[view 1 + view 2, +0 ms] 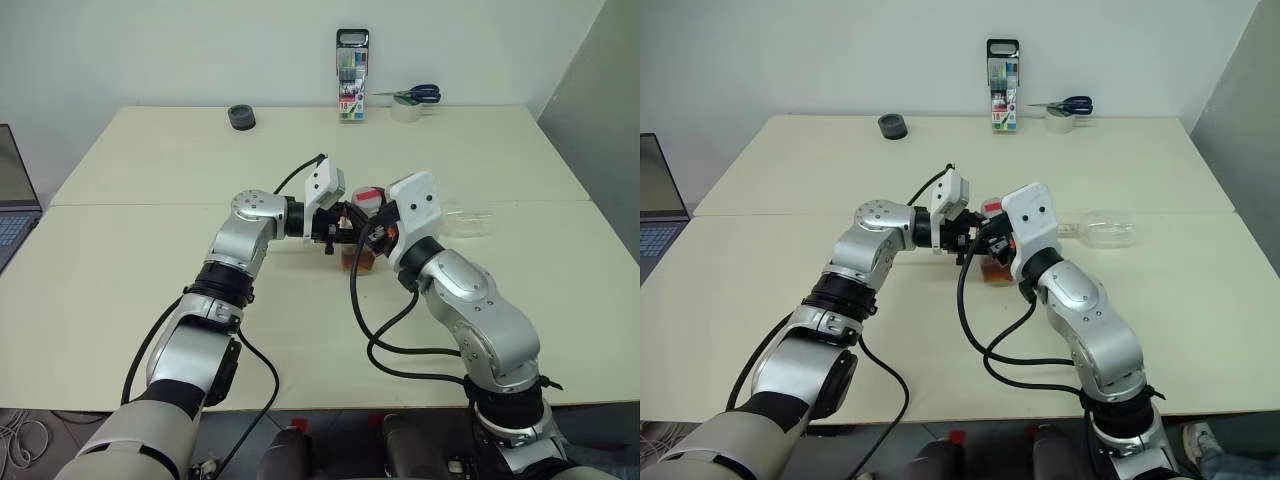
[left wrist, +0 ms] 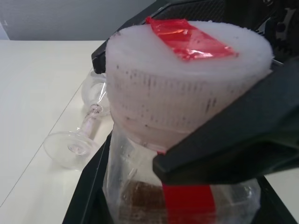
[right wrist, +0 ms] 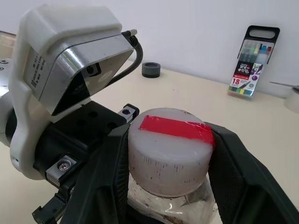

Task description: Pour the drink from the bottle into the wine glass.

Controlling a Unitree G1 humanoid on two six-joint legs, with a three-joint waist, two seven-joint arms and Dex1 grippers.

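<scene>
Between both grippers stands one small clear plastic bottle [image 3: 170, 186] with white cap [image 3: 169, 156]. Left gripper [image 2: 187, 186] is clenched on its body; right gripper [image 3: 169, 158] flanks the cap, grip undetermined. One clear stemmed wine glass [image 2: 81, 135] lies toppled just beyond.

Both arms: silver-grey metal shells, rounded joint housings, black rings between segments. Black cables loop loose off each forearm. White rectangular camera housing on each wrist; left one shows chrome angled face with small lens and faint printed text along edge. Left claw [image 3: 122, 122]: matte black bracket, small silver screws. Right claw [image 3: 169, 164]: two broad matte black fingers.
</scene>
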